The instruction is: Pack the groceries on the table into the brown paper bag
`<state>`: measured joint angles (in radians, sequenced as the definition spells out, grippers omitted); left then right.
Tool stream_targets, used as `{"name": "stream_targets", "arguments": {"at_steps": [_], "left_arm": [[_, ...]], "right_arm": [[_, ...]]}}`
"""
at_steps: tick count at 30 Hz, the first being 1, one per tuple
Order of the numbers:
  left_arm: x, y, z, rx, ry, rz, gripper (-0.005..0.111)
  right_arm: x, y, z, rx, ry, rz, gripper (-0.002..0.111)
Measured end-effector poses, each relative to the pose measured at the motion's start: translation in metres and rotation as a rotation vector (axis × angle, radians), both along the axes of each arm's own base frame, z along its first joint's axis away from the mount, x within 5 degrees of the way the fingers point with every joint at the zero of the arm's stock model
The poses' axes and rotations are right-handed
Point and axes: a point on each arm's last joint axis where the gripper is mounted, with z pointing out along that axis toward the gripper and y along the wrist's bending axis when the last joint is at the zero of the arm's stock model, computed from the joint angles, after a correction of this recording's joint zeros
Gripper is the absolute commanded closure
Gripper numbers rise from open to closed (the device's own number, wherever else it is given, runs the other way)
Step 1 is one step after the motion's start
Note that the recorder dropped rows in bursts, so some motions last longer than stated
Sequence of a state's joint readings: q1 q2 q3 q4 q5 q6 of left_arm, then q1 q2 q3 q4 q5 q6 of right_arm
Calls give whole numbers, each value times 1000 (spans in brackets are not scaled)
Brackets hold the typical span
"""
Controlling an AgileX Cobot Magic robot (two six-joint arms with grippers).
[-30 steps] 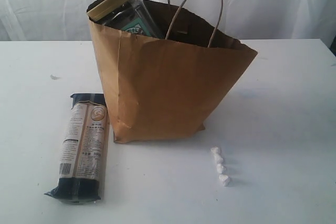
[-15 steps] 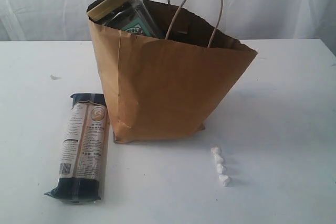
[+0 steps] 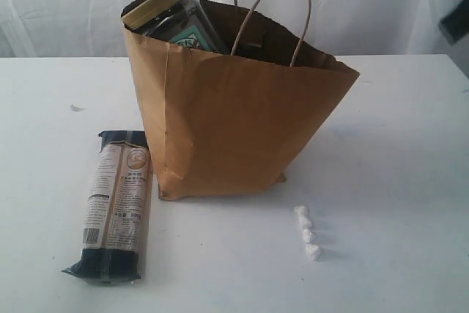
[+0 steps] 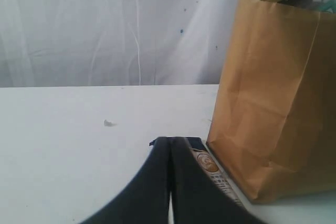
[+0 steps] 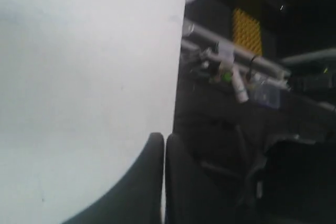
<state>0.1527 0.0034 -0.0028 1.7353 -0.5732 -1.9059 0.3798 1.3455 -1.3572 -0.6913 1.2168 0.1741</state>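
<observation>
The brown paper bag [image 3: 234, 115] stands open in the middle of the table [image 3: 396, 181]. A tan-lidded nut jar [image 3: 156, 3] pokes out of its top left corner. The long dark-blue and beige packet [image 3: 117, 203] lies flat on the table, just left of the bag. My left gripper [image 4: 169, 141] is shut and empty, well above the table, with the packet [image 4: 210, 166] right behind its tips and the bag [image 4: 278, 103] beside it. My right gripper [image 5: 164, 139] is shut on nothing and sits over the table's edge [image 5: 178, 51].
A row of small white crumbs [image 3: 308, 232] lies in front of the bag at the right. One small crumb [image 3: 75, 108] lies at the far left. A dark piece of the right arm [image 3: 456, 27] shows at the upper right edge. White curtain hangs behind.
A dark piece of the right arm has come into the exterior view at its upper right edge. The bag, jar and packet have not moved.
</observation>
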Motion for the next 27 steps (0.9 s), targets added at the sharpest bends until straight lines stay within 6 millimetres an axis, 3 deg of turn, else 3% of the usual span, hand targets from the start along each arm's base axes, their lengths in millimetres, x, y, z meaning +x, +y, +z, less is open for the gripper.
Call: {"name": "stream_targets", "arguments": {"at_steps": [6,10,13,27], "left_arm": [[0,0,0,0,0,0,107],[0,0,0,0,0,0,107],[0,0,0,0,0,0,107],[0,0,0,0,0,-4,107]], "right_arm": [[-12,-25,-72,222,363,-30,108],[-33,-14,-119,423,610,88,108],[-45,-4,-141,527,695,144,108],[-56,52,-194,533,420,445,108]]}}
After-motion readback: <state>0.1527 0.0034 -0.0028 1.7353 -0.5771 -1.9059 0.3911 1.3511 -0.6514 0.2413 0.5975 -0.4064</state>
